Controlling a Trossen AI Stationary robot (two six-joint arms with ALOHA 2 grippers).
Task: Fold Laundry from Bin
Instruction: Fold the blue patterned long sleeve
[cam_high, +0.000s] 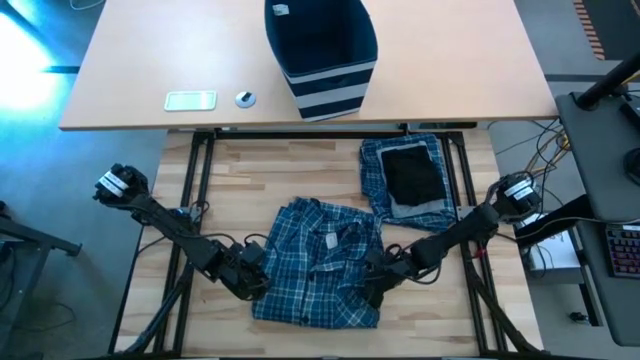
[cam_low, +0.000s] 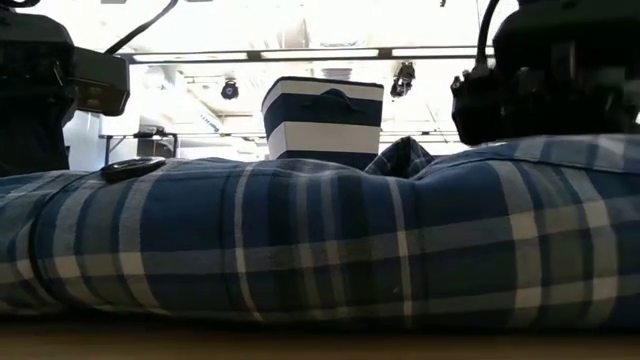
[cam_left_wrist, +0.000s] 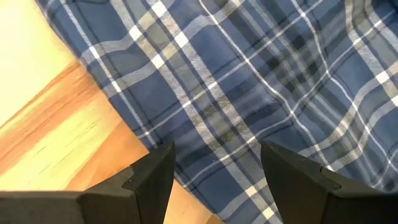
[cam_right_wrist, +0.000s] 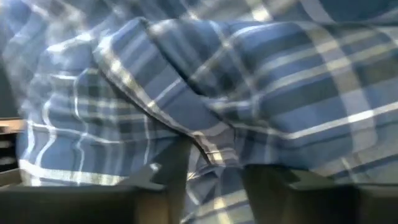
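A blue-and-white plaid shirt (cam_high: 320, 265) lies spread flat on the wooden table, a piece of the laundry. My left gripper (cam_high: 255, 282) is open at the shirt's left edge (cam_left_wrist: 124, 118), fingers slanting down over the cloth. My right gripper (cam_high: 377, 278) is at the shirt's right edge, fingers apart with a raised fold (cam_right_wrist: 208, 146) between them. A folded plaid pile (cam_high: 405, 180) with a black piece (cam_high: 412, 172) on top lies at the far right. The navy striped bin (cam_high: 320, 48) stands on the far table. My right gripper has a raised fold of the shirt's right edge (cam_right_wrist: 214, 155) running into the gap between its two fingers, which slant down from the table's right side. I cannot tell whether the fingers touch it. The rest of the shirt lies on the table.
A white flat device (cam_high: 190, 100) and a small round object (cam_high: 245, 98) lie on the far table, left of the bin. Bare wood shows left of the shirt (cam_high: 225, 190) and along the near edge. Cables and a keyboard (cam_high: 620, 250) sit off to the right.
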